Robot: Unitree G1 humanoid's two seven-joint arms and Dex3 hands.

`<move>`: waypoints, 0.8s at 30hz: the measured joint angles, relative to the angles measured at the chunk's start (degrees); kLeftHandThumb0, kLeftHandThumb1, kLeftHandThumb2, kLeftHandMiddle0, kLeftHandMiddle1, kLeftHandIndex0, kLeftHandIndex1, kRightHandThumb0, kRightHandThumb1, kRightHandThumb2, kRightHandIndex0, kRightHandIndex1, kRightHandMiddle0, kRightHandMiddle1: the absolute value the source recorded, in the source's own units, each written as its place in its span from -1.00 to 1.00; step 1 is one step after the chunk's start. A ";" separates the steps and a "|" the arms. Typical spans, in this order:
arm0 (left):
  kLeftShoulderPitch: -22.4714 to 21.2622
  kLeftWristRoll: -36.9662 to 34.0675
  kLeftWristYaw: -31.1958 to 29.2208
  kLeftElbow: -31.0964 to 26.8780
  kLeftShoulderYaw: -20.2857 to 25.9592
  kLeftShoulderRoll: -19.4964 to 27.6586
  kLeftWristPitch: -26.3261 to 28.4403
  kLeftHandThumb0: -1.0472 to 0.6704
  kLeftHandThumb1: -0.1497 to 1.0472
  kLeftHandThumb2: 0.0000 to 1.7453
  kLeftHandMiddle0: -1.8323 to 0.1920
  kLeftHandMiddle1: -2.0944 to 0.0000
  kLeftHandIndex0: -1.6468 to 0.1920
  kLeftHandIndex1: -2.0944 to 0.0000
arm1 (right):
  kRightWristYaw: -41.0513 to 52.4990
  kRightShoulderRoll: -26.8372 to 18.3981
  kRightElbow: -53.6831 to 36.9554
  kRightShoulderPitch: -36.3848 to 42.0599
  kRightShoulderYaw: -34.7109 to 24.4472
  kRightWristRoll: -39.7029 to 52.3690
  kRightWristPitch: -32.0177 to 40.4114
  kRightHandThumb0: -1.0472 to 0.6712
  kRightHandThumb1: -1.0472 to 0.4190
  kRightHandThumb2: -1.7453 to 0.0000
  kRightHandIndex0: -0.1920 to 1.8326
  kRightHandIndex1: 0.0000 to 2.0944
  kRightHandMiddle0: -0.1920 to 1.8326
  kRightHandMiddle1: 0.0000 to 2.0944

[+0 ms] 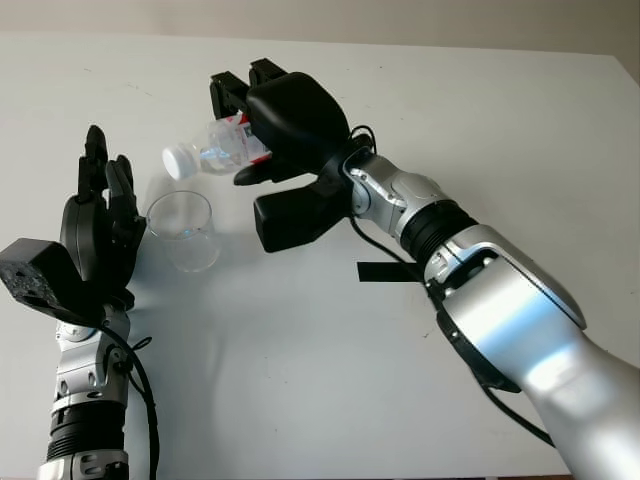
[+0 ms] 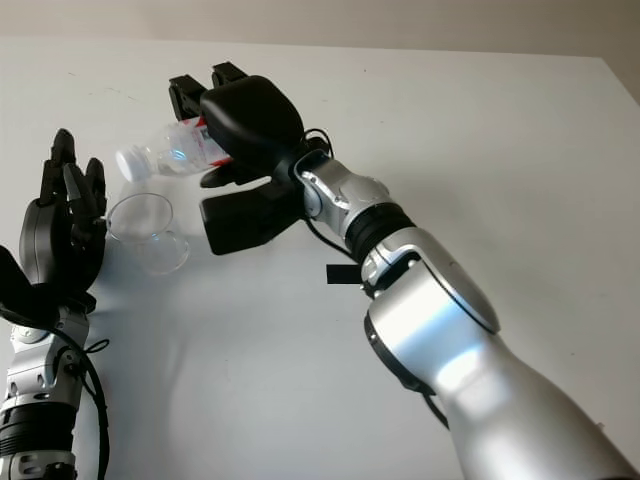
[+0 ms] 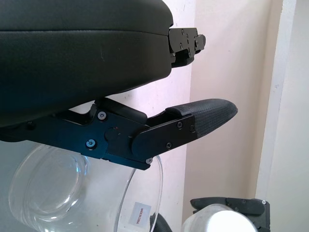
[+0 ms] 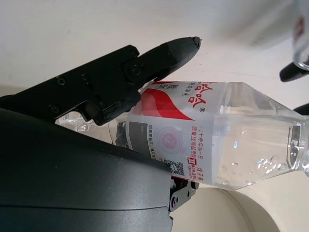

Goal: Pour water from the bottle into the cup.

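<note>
A clear plastic water bottle (image 1: 215, 148) with a red and white label lies tilted in my right hand (image 1: 250, 140), which is shut on its body above the table. Its white cap (image 1: 178, 160) is on and points left, just above the far rim of the clear cup (image 1: 183, 228). The cup stands upright on the white table (image 1: 330, 380). My left hand (image 1: 108, 195) is open and about level right beside the cup's left side; I cannot tell if it touches. In the wrist views the bottle (image 4: 217, 140) and cup (image 3: 72, 188) show close up.
A short strip of black tape (image 1: 385, 272) lies on the table to the right of the cup, under my right forearm. The table's far edge (image 1: 400, 45) meets a pale wall.
</note>
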 measured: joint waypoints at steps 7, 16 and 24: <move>0.00 -0.02 -0.03 0.02 0.01 -0.03 -0.10 -0.61 1.00 -0.19 0.84 0.95 0.89 0.92 | -5.90 -1.57 0.01 -1.18 3.67 -3.88 -1.63 -0.04 -1.00 0.75 0.13 1.00 -0.21 1.00; 0.00 -0.12 -0.08 0.03 0.01 -0.14 -0.10 -0.61 1.00 -0.20 0.85 0.95 0.88 0.92 | -13.79 -2.10 0.29 -3.07 10.81 -11.38 -0.59 -0.20 -0.82 0.94 0.08 1.00 -0.33 0.53; 0.00 -0.14 -0.14 0.52 0.05 -0.16 -0.14 -0.60 1.00 -0.20 0.84 0.95 0.89 0.93 | -16.69 -1.85 0.38 -3.83 12.96 -13.01 -0.56 -0.12 -0.82 0.94 0.05 1.00 -0.34 0.63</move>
